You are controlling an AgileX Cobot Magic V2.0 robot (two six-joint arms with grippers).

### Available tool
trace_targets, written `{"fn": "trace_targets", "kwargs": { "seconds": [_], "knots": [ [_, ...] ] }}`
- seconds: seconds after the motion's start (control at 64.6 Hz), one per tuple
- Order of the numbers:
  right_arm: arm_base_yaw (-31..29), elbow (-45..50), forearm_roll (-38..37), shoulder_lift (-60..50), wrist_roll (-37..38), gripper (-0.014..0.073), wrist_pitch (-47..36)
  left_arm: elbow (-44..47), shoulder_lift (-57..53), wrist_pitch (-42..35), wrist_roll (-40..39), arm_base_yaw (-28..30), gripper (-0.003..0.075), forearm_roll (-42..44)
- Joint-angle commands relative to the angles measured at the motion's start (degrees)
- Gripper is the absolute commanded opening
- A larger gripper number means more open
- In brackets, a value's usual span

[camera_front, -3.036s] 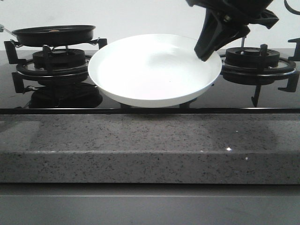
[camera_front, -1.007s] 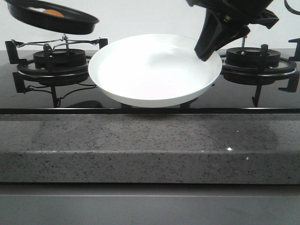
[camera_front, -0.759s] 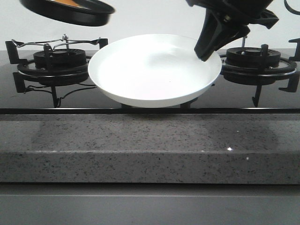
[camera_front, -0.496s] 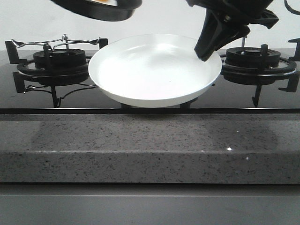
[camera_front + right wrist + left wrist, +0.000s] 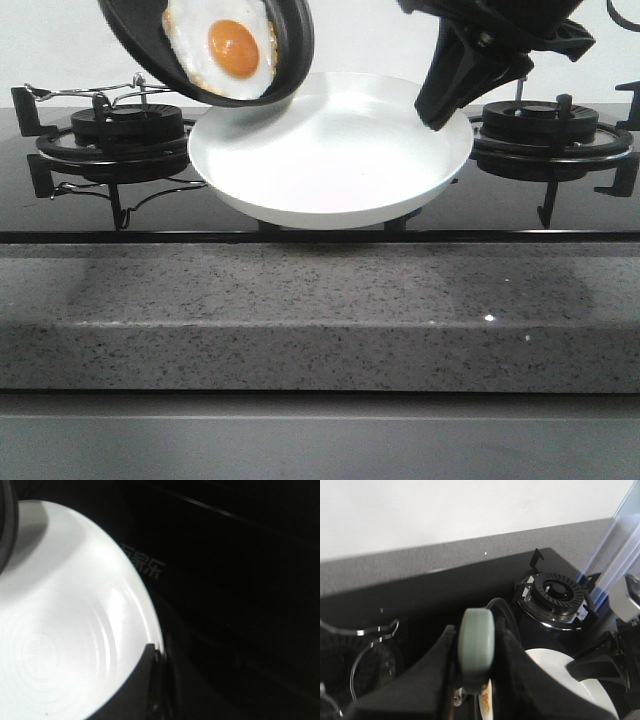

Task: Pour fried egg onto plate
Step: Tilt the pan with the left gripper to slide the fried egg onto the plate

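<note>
The black frying pan [image 5: 285, 45] hangs steeply tilted above the left rim of the white plate [image 5: 330, 150]. The fried egg [image 5: 222, 45], white with an orange yolk, lies against the pan's tilted floor. In the left wrist view my left gripper [image 5: 476, 650] is shut on the pan's grey-green handle [image 5: 476, 635]; a sliver of the egg [image 5: 486, 705] and part of the plate [image 5: 560, 675] show below. My right gripper [image 5: 437, 112] is shut on the plate's right rim and holds it tilted above the stove. In the right wrist view one finger [image 5: 145, 680] clamps the plate [image 5: 65, 630].
A black gas burner with its grate [image 5: 110, 135] stands at the left and another [image 5: 550, 125] at the right on the glossy black hob. A speckled grey stone counter edge [image 5: 320, 310] runs along the front.
The pan has risen off the left burner, moved right over the plate's left rim and tipped steeply, so the egg's face now shows. The plate and right gripper have not moved.
</note>
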Motion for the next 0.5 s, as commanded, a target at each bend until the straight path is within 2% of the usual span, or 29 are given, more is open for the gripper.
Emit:
{"fn": "trace_targets", "kwargs": {
  "seconds": [0.0,0.17,0.48],
  "knots": [
    [-0.09,-1.39,1.81,-2.26,-0.63,-0.0057,-2.57,-1.92,-3.23,-9.06,-0.17,-5.32,-0.0019,4.00],
    [-0.09,-1.39,1.81,-2.26,-0.63,-0.0057,-2.57,-1.92,-3.36,-11.96,-0.30,-10.90,-0.0020,10.57],
    [-0.09,-1.39,1.81,-2.26,-0.63,-0.0057,-2.57,-1.92,-3.26,-16.54,-0.40,-16.28,-0.0020,18.75]
  ]
}}
